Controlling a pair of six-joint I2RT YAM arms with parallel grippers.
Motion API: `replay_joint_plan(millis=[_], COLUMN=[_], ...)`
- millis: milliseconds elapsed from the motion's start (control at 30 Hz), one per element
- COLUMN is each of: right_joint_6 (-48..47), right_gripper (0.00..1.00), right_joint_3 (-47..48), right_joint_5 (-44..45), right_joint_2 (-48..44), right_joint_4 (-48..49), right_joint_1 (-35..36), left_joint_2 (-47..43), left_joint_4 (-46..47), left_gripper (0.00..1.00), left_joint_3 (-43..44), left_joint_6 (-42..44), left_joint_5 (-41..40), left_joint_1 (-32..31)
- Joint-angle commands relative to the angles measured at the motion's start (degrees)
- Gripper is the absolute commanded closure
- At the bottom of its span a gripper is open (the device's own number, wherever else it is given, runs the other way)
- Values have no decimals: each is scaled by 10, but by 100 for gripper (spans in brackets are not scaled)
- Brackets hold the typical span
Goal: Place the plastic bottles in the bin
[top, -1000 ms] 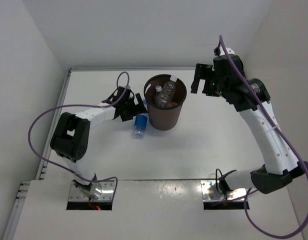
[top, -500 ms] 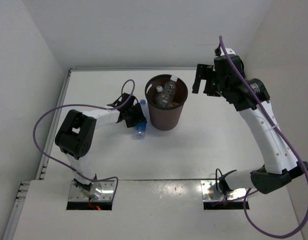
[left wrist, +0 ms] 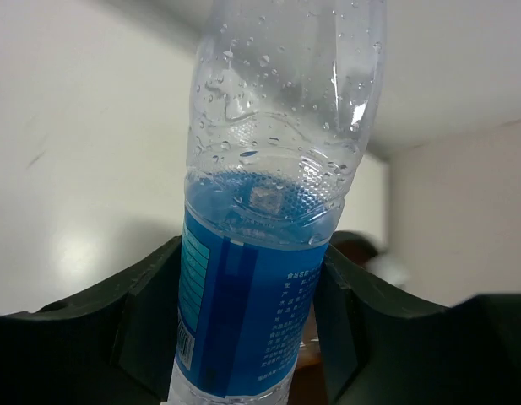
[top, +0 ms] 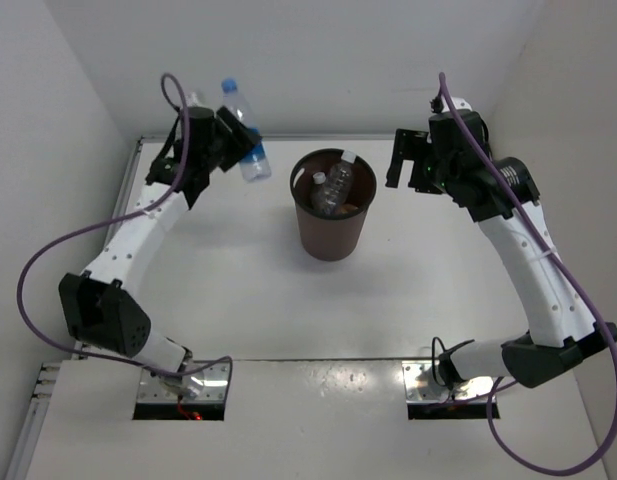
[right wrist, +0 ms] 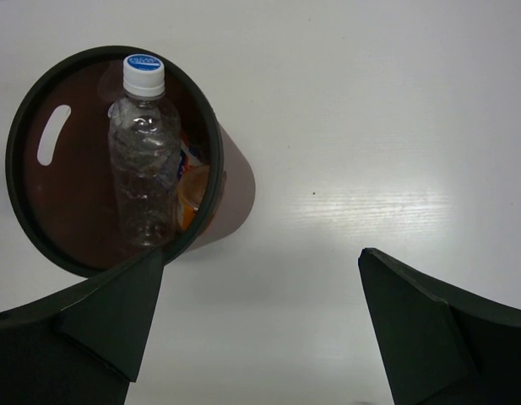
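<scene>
Left claw (left wrist: pixel 250 291) clamped on blue-labelled bottle (left wrist: pixel 268 211) at label band; judged light, crushable, droplets suggest slippery. Right claw (right wrist: pixel 260 325) spread wide, empty.

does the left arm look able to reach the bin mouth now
Probably yes: the left tool holds the blue-labelled bottle raised left of the bin, nothing stands between them, and the right tool hangs on the other side.
</scene>
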Motion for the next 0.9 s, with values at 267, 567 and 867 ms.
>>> replay_joint_plan(millis=[267, 567, 867], right_joint_6=[8, 14, 9], right_gripper=[0, 0, 0], right_joint_3=[-16, -21, -21], right_joint_5=[-6, -6, -6], right_joint_2=[-17, -22, -22], right_joint_4=[32, 37, 32], right_joint_1=[-7, -12, -12], left_joint_2=[30, 66, 84], left_joint_4=[75, 52, 41], left_gripper=[64, 59, 1], left_joint_3=[127, 88, 88], left_joint_6=[108, 159, 172], left_joint_5=[1, -73, -96], left_joint_1=[-188, -255, -261])
